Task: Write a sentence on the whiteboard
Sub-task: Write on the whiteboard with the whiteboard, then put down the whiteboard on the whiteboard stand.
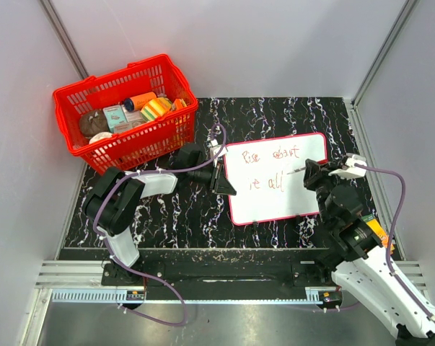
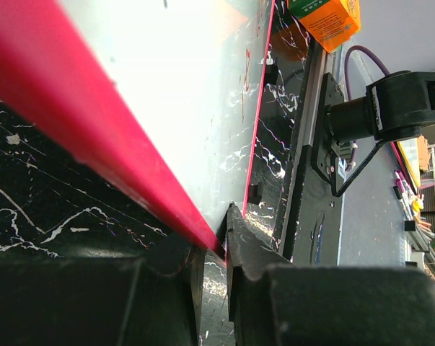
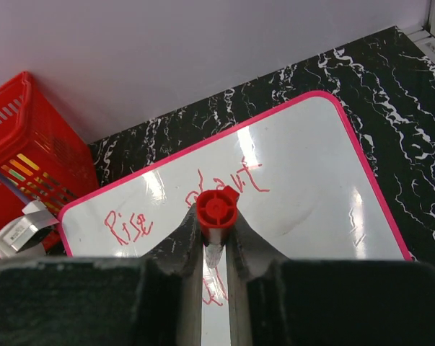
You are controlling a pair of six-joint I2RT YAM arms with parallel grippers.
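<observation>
Red sentence (image 3: pixel 130 227) "Rise…" on whiteboard (image 1: pixel 289 202), edge in left gripper (image 2: pixel 218 249); marker (image 3: pixel 216 209) in right gripper (image 3: pixel 216 232).

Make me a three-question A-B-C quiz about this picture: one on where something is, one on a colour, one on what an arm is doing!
1. Where is the red basket? A) left of the whiteboard B) right of it C) on it
2. What colour is the sentence? A) blue B) red C) green
3. The right end effector is: A) open B) shut on a marker C) gripping the basket
Answers: 1A, the top view shows it there; 2B, both lines are red; 3B, the marker's red end shows clamped in it.
</observation>
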